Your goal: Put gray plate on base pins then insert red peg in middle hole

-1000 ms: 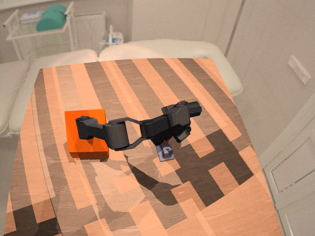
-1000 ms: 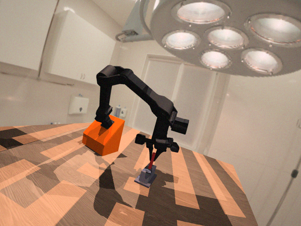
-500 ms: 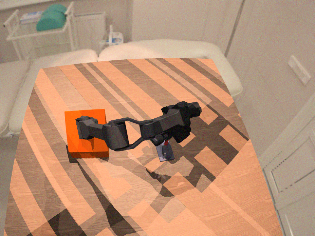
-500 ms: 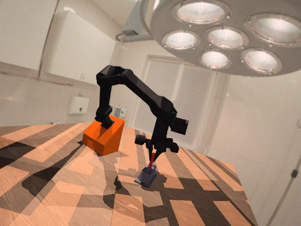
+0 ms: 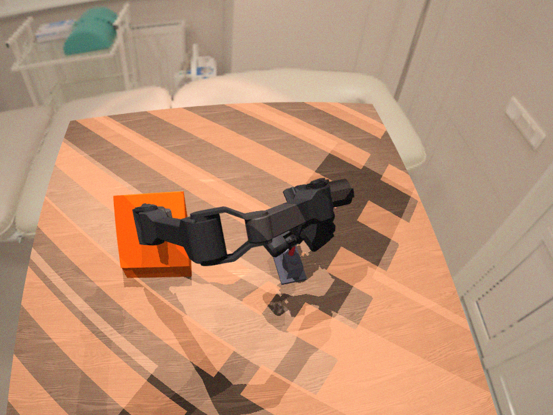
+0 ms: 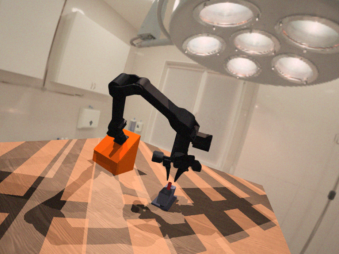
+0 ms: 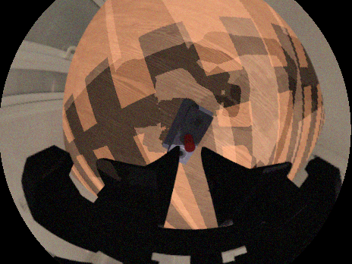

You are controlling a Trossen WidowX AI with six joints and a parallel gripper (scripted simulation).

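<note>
The gray plate [image 5: 293, 268] [image 6: 164, 195] [image 7: 190, 121] sits on the blue-gray base [image 6: 158, 204] near the middle of the striped table. The red peg [image 5: 291, 251] [image 6: 169, 185] [image 7: 190, 143] stands upright in the plate's middle hole, with only its short top sticking out. My gripper [image 6: 171, 179] [image 7: 190, 149] hangs just above the peg's top. Its fingers are apart and nothing is between them; the peg is free of them. In the top view the arm hides the fingertips and part of the plate.
The arm is mounted on an orange block [image 5: 133, 214] [image 6: 116, 157] at the table's left. The table's right edge [image 5: 440, 250] is well away from the base. A padded bed [image 5: 285, 87] lies behind the table.
</note>
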